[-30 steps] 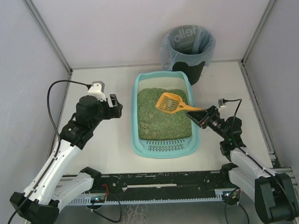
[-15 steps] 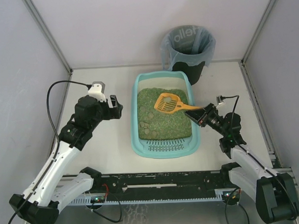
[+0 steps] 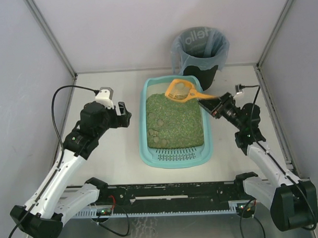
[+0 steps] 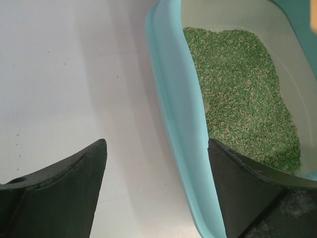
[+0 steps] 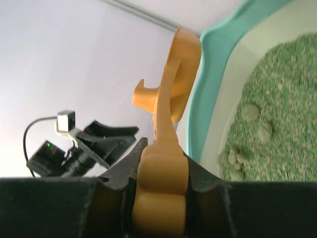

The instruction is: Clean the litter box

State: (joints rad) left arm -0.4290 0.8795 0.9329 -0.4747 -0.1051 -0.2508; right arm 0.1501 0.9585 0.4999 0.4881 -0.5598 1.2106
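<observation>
Scoop (image 3: 181, 89) has gone from over mid-litter (image 3: 177, 118) to the far end of the box (image 3: 142, 127) within the last second. Right hand (image 3: 213, 103) went with it, back and toward the bin (image 3: 200, 49). We read this as a lift-out, with the carry to the bin next. Load in the scoop: cannot tell, as the wrist view shows it edge-on only.

Surface (image 3: 105, 152): broad open room left of the box, and a narrower strip on the right between the box and the side wall (image 3: 296, 77).

Box sits mid-surface, grille (image 3: 176, 156) end nearest the arms, far end just short of the bin.

Bin stands behind the box's far right corner, its rim higher than the box wall. We judge the scoop must rise to pass over it.

Left hand (image 3: 124, 116) hangs just beside the box's left wall, fingers wide apart, holding nothing. Right hand is clamped on the scoop's handle.

Several clumps (image 3: 158, 125) lie in the near-left litter, so more passes are likely needed.
</observation>
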